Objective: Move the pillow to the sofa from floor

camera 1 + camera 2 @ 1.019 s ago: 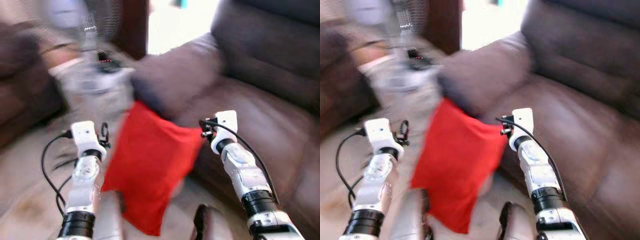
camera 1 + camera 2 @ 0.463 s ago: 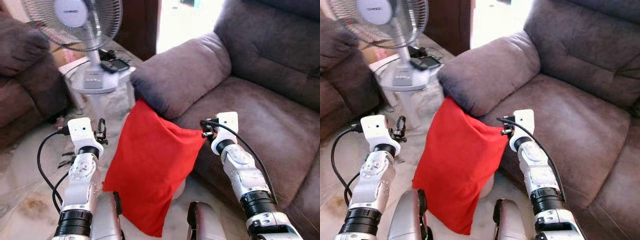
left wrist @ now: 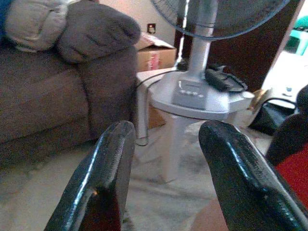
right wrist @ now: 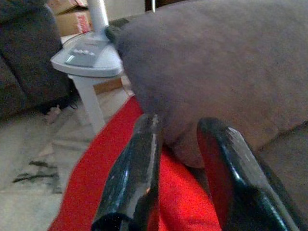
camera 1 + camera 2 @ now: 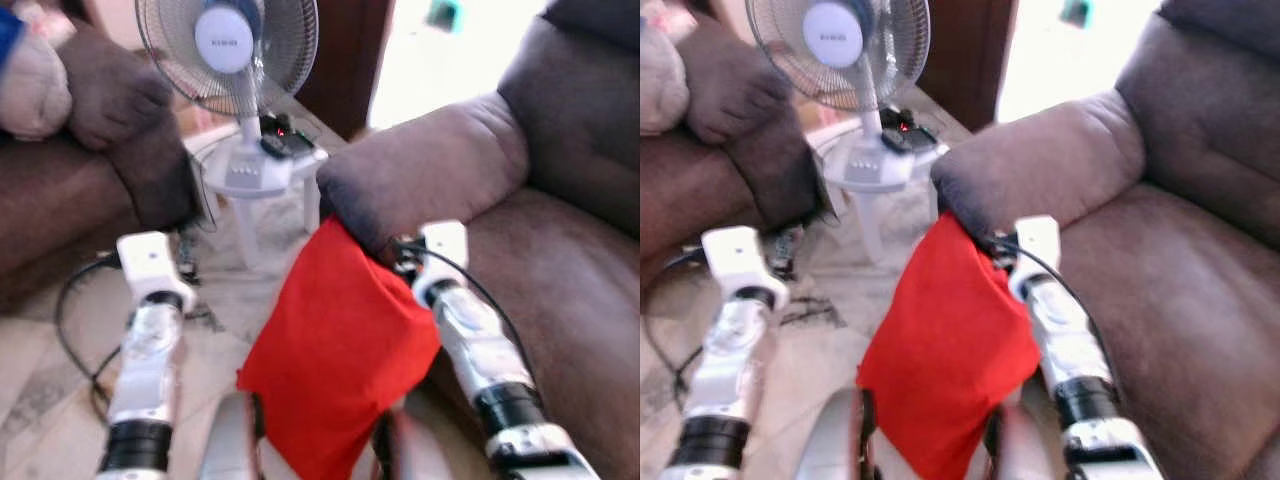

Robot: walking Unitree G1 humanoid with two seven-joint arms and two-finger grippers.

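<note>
A red pillow (image 5: pixel 340 370) hangs off the floor in front of the brown sofa's armrest (image 5: pixel 430 170). Its upper corner touches the underside of the armrest. My right gripper (image 4: pixel 178 130) is shut on the pillow's upper edge, with red cloth between its fingers (image 4: pixel 139 163) right below the armrest. Further left, my left gripper (image 3: pixel 163 132) is open and holds nothing; it points toward the small white table. The sofa seat (image 5: pixel 570 270) lies to the right of the pillow.
A white table (image 5: pixel 260 175) with a standing fan (image 5: pixel 235 40) and a remote stands just left of the armrest. A second brown sofa (image 5: pixel 60 200) fills the left side. Cables (image 5: pixel 75 310) trail on the marble floor. A cardboard box (image 3: pixel 154 53) sits behind the table.
The camera has swung, so the fan and armrest sit further right in the picture. The pillow still hangs from my right gripper, now tighter against the armrest. The left gripper stays open.
</note>
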